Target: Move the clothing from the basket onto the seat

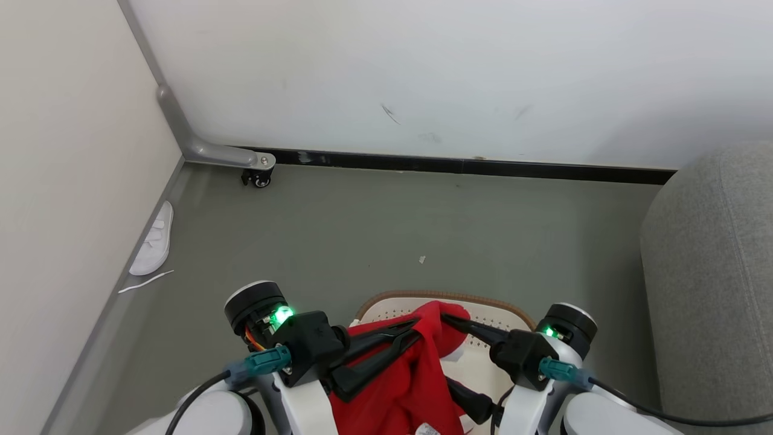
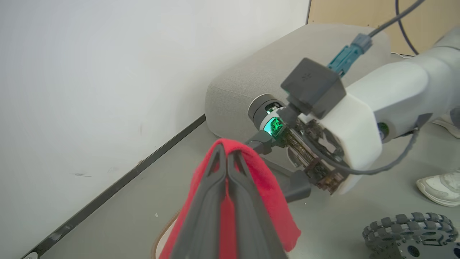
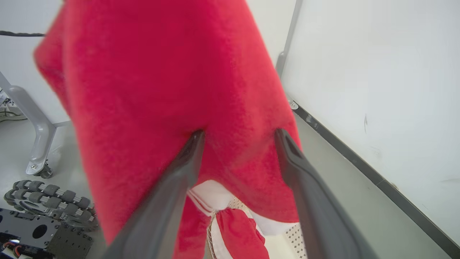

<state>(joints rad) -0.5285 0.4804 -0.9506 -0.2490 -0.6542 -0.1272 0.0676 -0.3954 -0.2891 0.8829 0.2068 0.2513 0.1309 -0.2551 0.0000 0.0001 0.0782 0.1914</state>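
A red piece of clothing point(image 1: 416, 386) hangs lifted above the cream basket point(image 1: 392, 297), whose brown rim shows low in the head view. My left gripper point(image 1: 416, 329) is shut on its top fold; the left wrist view shows those fingers point(image 2: 227, 151) pinched together with the clothing point(image 2: 266, 187) draped over them. From the right, my right gripper point(image 1: 445, 349) stands open, and its fingertips point(image 3: 199, 138) press against the hanging clothing point(image 3: 161, 82). Below it in the basket point(image 3: 295, 230) lies a second red garment with white trim point(image 3: 240, 230). The grey seat point(image 1: 712, 272) stands to the right.
A white wall with a dark skirting runs across the back. A white slipper point(image 1: 154, 241) lies by the left wall, near a grey wheeled frame leg point(image 1: 256, 169). A white sneaker point(image 2: 438, 187) and my base wheel point(image 2: 409, 230) show on the floor.
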